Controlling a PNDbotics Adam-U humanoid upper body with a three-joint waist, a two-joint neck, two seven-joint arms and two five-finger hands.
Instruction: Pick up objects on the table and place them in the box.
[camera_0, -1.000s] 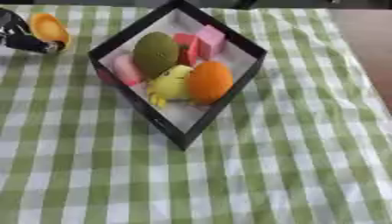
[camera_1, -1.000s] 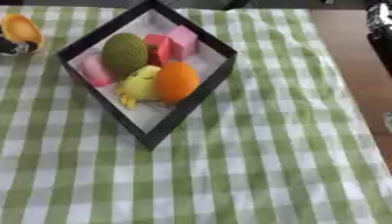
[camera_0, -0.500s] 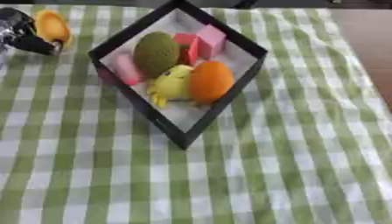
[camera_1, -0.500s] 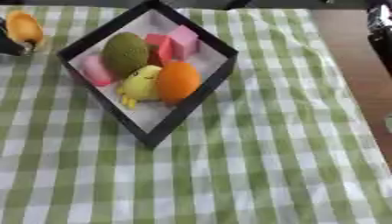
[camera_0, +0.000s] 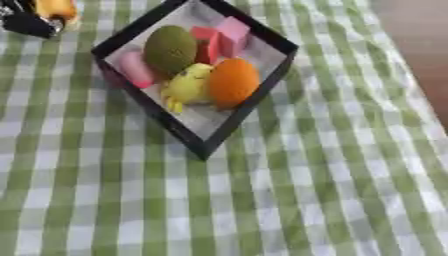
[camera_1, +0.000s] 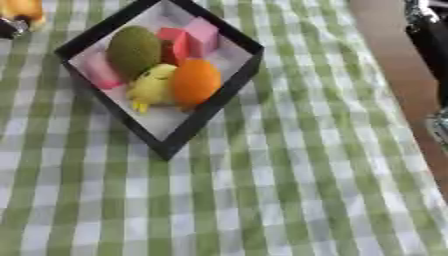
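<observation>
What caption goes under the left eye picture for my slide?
Black box of toys on a green checked cloth; left hand holds an orange thing nearby.

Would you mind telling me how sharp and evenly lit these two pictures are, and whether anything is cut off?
Left eye view: soft blur throughout, so the box rim and the fruit-like things inside lack crisp edges; lighting is even, with no glare. The left hand with an orange object is cropped at the top-left corner. Right eye view: equally soft; a dark shape at the right edge is too blurred to identify.
</observation>
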